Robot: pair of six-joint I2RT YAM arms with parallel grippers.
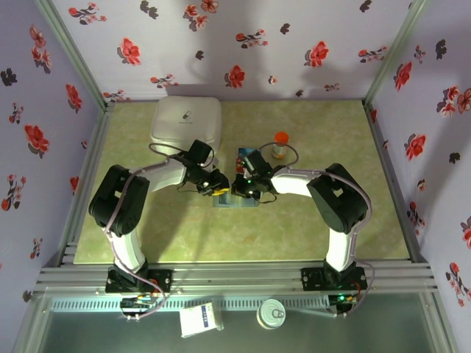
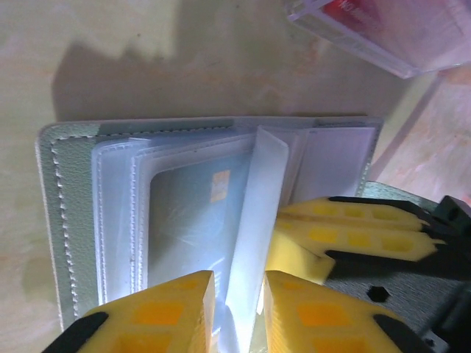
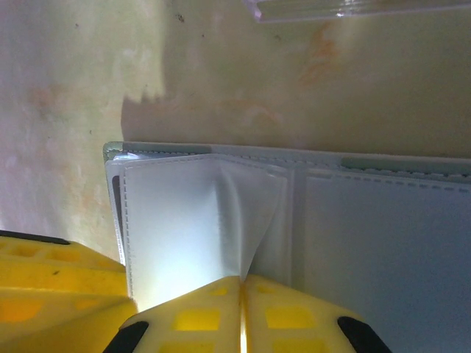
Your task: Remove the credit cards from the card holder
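Note:
The card holder (image 2: 70, 213) lies open on the table, grey-green cover down and clear sleeves up. A bluish card (image 2: 191, 220) with an orange square sits inside one sleeve. One sleeve page (image 2: 257, 213) stands upright between the fingers of my left gripper (image 2: 239, 283), whose jaws are slightly apart around it. My right gripper (image 3: 241, 283) is shut on the edge of a clear sleeve (image 3: 250, 213), pulling it up into a peak. In the top view both grippers, left (image 1: 217, 185) and right (image 1: 241, 187), meet over the holder (image 1: 237, 203).
A small red and blue flat item (image 1: 242, 156) with a clear edge (image 2: 383, 33) lies just beyond the holder. A white rounded box (image 1: 186, 121) stands at the back left. An orange-capped bottle (image 1: 280, 145) stands at the back right of the holder.

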